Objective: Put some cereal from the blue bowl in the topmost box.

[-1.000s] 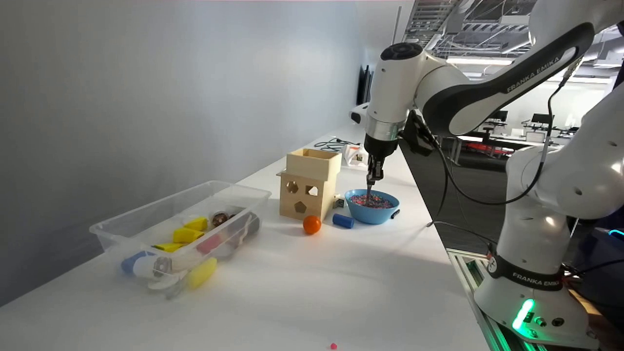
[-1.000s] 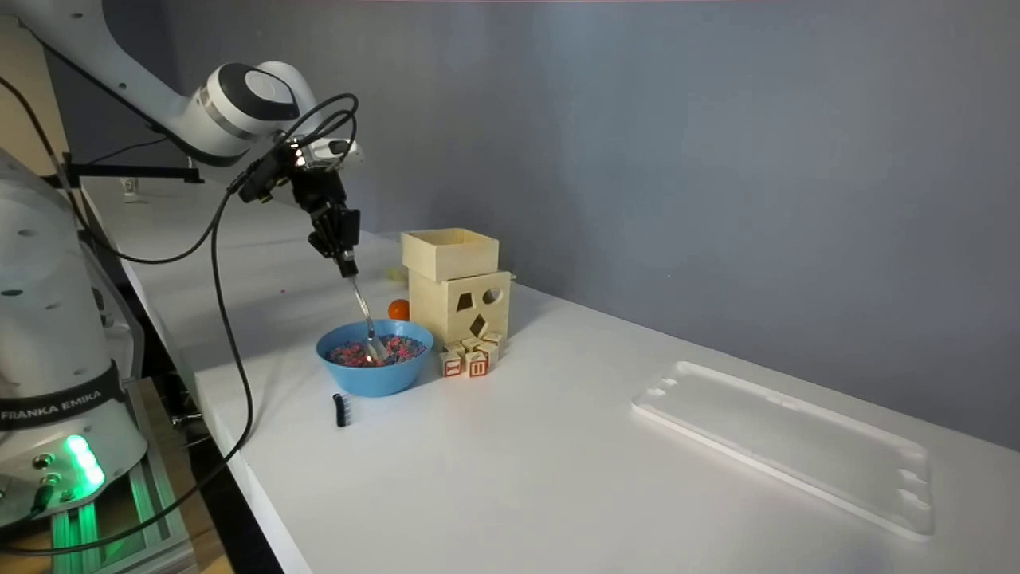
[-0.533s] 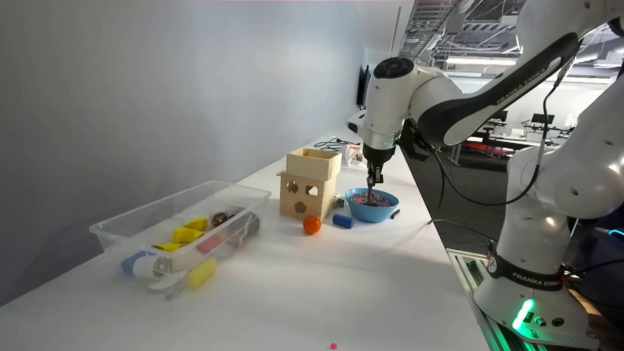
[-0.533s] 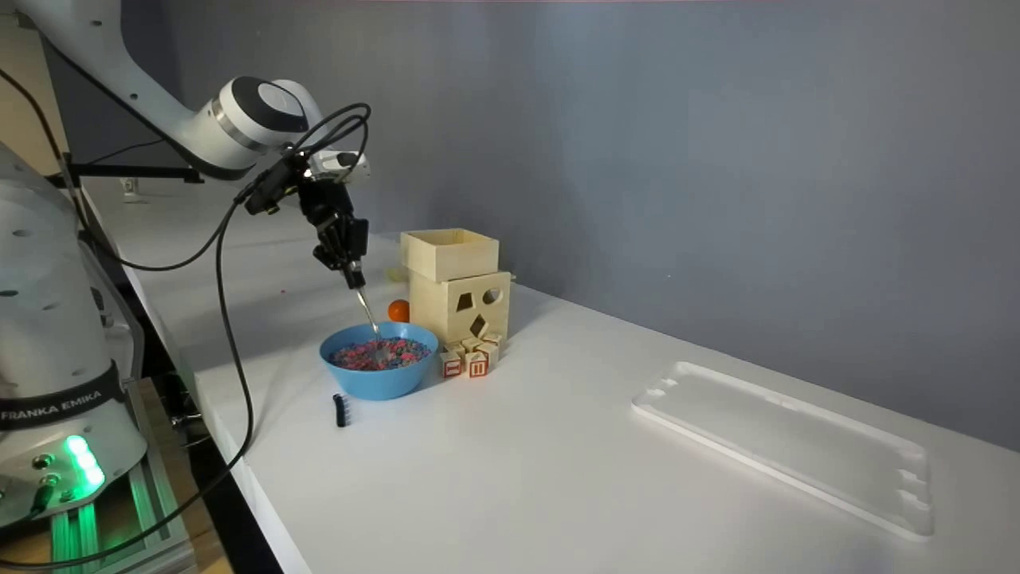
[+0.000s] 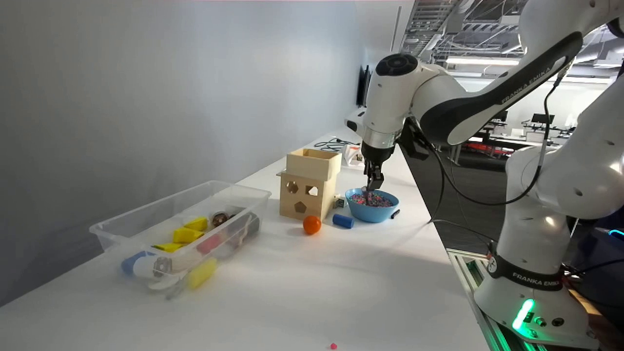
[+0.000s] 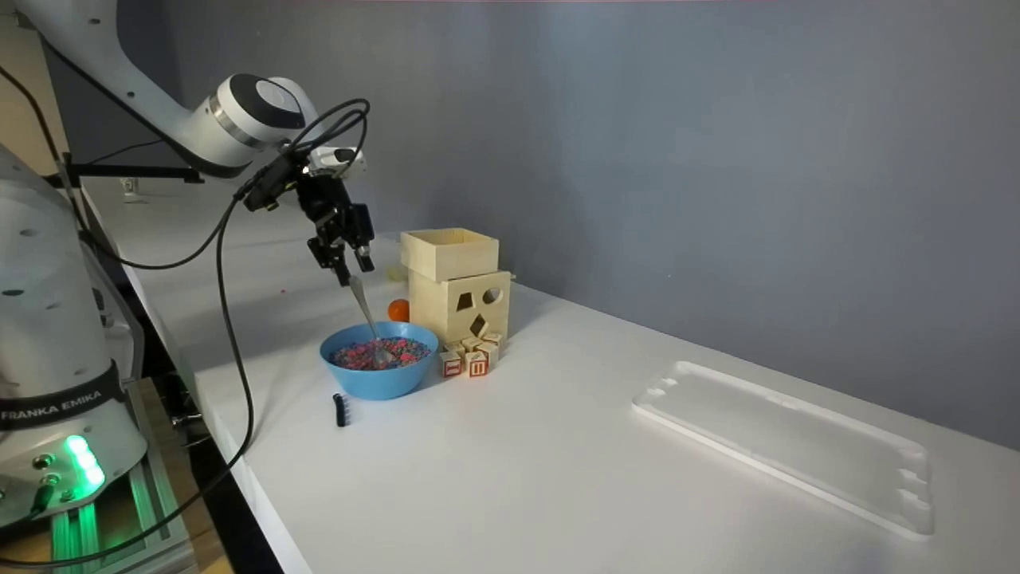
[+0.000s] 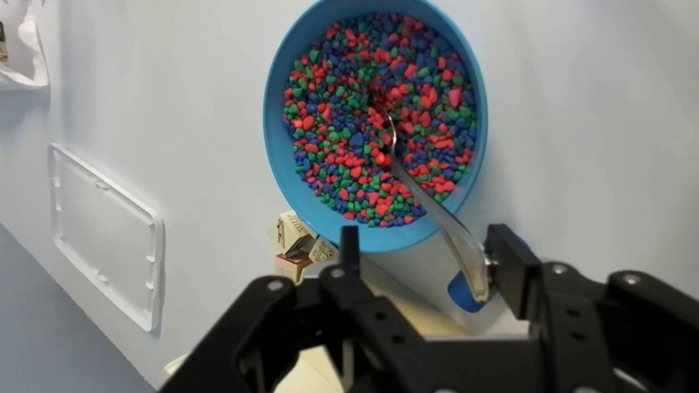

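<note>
Three colours of cereal bits [image 7: 349, 120], inside round bright-blue bowl [image 7: 377, 238], we resolve in wrist view; black gripper [image 7: 428, 254], jaws parted, beside metal spoon [image 7: 437, 212]; uppermost tan wooden box [image 6: 450, 257] whole only in both exterior views.

1. The topmost box [image 6: 452, 261] opens upward, accessible from above.
2. The lower box [image 6: 443, 312] and letter blocks [image 6: 477, 365] bar one side of the blue bowl [image 6: 378, 387].
3. The spoon [image 7: 437, 210] slants past the bowl's rim, obstructing that side.
4. Wide passage over the table [image 6: 558, 399] between bowl and white lid [image 6: 785, 443].
</note>
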